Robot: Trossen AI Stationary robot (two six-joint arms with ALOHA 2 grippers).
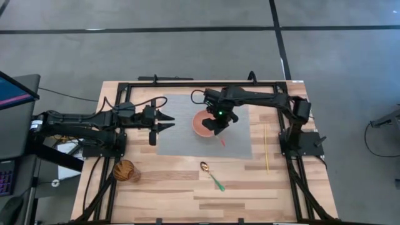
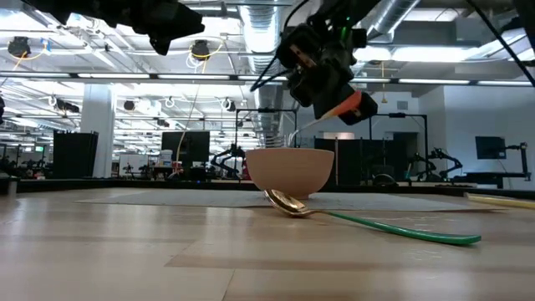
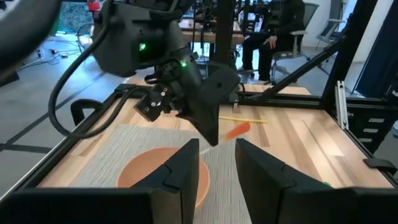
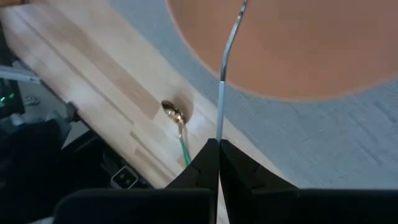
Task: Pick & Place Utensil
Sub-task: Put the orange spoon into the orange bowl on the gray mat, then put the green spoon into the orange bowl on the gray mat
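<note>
A salmon-pink bowl [image 1: 200, 124] [image 2: 290, 170] [image 4: 298, 43] stands on a grey mat [image 1: 181, 142]. My right gripper [image 1: 217, 125] [image 2: 328, 79] hovers over the bowl, shut on a utensil with a thin silver shaft [image 4: 220, 106] and an orange handle [image 1: 222, 141] [image 2: 356, 104] [image 3: 239, 130]. Its working end reaches down toward the bowl and is hidden behind the rim. A gold spoon with a green handle [image 1: 212, 174] [image 2: 351, 219] [image 4: 177, 118] lies flat on the wood near the table's front. My left gripper [image 1: 166, 122] [image 3: 216, 167] waits open to the left of the bowl. My right gripper pinches the utensil's silver shaft [image 4: 219, 127] between its two fingers, which come from above, slanting down. The orange handle end [image 2: 358, 106] sticks out and up behind the fingers. The utensil is lifted clear and tilted, its lower end [image 2: 298, 134] dipping toward the bowl.
A brown cup [image 1: 126, 170] stands near the table's front left. A thin yellow stick [image 1: 267, 149] [image 3: 244, 119] lies on the wood right of the mat. Black frame rails [image 1: 187, 83] border the table. A person sits beyond the table [image 3: 273, 31].
</note>
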